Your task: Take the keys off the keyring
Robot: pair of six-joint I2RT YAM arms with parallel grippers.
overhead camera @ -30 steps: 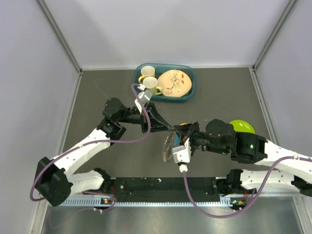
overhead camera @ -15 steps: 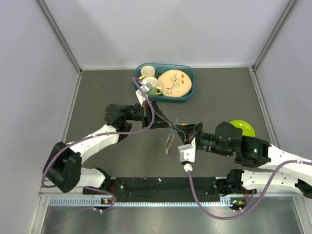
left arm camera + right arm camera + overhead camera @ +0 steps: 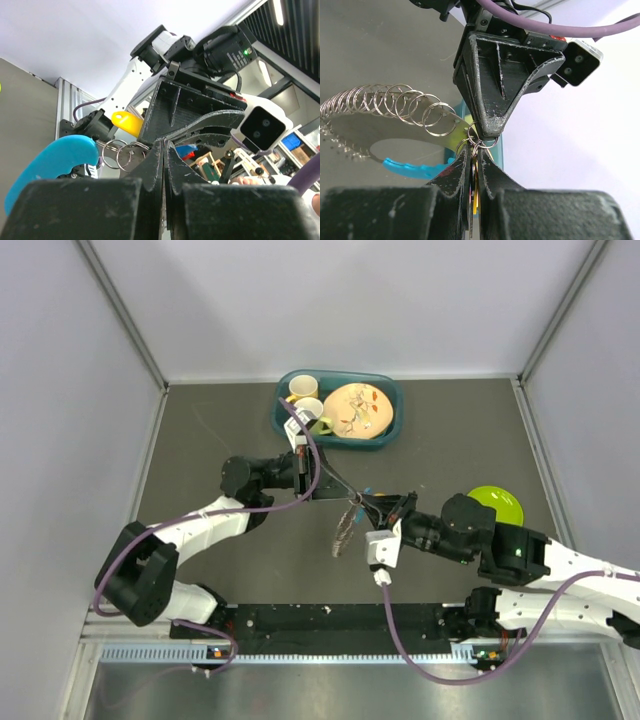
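The left gripper (image 3: 163,150) is pressing its two fingers tightly together, and in the right wrist view its tip is biting on the keyring (image 3: 479,144). The right gripper (image 3: 472,162) is facing it nose to nose, its own two fingers also squeezed together just below that same ring. A yellow sliver is showing between them, though what exactly they are clamping is hard to tell from here.

The keys (image 3: 65,161) are hanging in the air between the two arms, above the middle of the table (image 3: 220,440). Two coloured heads are showing: one teal head (image 3: 50,167) and one yellow head (image 3: 127,123), with two small rings sitting beside them in the left wrist view. A string of small rings (image 3: 395,105), well over a dozen, is trailing off the keyring and dangling toward the table.

Farther out, one teal bin (image 3: 388,432) is sitting at the far edge, holding two mugs (image 3: 303,387) and one patterned plate (image 3: 358,408). One green bowl (image 3: 500,502) is lying beside the right arm.
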